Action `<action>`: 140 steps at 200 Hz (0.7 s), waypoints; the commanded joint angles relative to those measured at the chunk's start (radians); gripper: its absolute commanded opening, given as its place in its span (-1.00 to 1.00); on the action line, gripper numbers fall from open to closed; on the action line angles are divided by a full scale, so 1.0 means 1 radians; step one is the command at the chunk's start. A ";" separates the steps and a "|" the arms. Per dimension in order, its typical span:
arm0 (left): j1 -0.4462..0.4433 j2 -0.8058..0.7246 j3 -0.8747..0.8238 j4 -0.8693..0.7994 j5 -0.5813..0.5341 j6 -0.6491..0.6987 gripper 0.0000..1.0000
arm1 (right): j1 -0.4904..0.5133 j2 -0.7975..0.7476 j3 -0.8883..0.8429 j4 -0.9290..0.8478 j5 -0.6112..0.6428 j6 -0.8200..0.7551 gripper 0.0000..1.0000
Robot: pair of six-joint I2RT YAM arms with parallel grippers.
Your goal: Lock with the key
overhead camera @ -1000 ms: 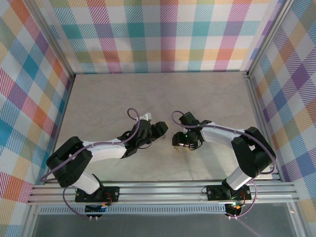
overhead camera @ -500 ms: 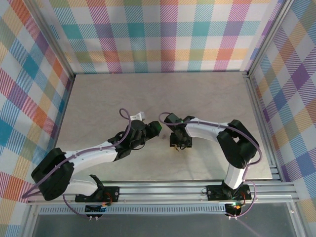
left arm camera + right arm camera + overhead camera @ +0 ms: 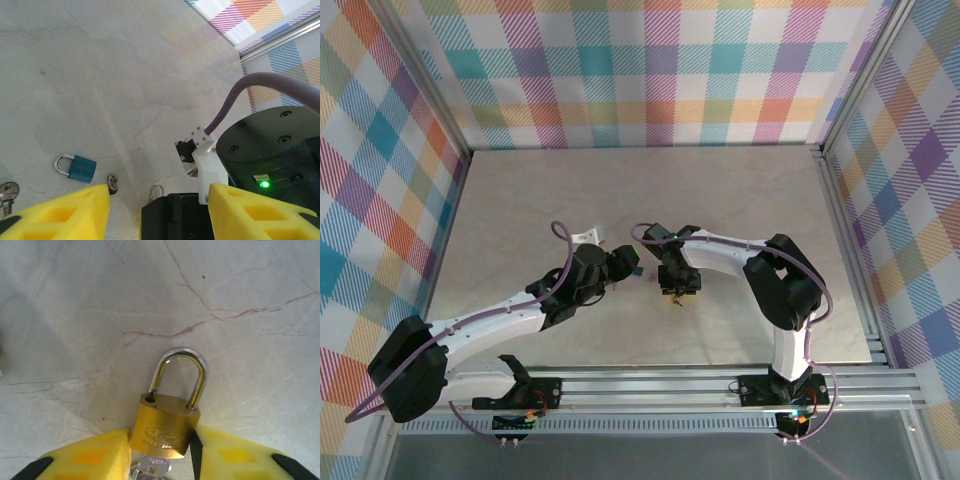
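A brass padlock (image 3: 166,426) lies on the marble table, its steel shackle (image 3: 181,371) raised with one leg out of its hole. A silver key (image 3: 152,466) sticks out under its body. My right gripper (image 3: 161,450) has its yellow pads (image 3: 95,455) pressed on both sides of the brass body; in the top view it is at mid-table (image 3: 678,288). My left gripper (image 3: 158,195) stands open just left of it (image 3: 620,266), with nothing between its fingers. A blue padlock (image 3: 76,167) lies on the table before it, and a loose key (image 3: 7,192) is at the left edge.
A small key ring (image 3: 112,182) lies beside the blue padlock. The two wrists are close together at mid-table, the right arm's black body (image 3: 272,150) right in front of the left gripper. Aluminium frame posts (image 3: 840,190) and checked walls bound the table (image 3: 750,190).
Both arms have moved a little to the left. The right gripper's jaws have narrowed onto the brass padlock. The left gripper has stayed open.
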 commanded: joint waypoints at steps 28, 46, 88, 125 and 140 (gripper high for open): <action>0.005 -0.003 -0.029 -0.015 -0.011 0.021 0.09 | -0.073 0.066 -0.039 0.129 0.035 -0.076 -0.63; 0.007 0.005 -0.036 -0.002 -0.005 0.014 0.09 | -0.075 0.065 -0.048 0.135 0.070 -0.109 -0.83; 0.007 0.019 -0.044 0.018 0.014 -0.001 0.09 | -0.090 -0.008 -0.109 0.196 0.068 -0.198 -1.00; 0.005 0.036 -0.040 0.037 0.026 -0.009 0.09 | -0.084 -0.173 -0.190 0.265 -0.004 -0.248 -1.00; 0.006 0.044 -0.035 0.045 0.032 -0.013 0.09 | -0.084 -0.225 -0.218 0.274 -0.026 -0.265 -1.00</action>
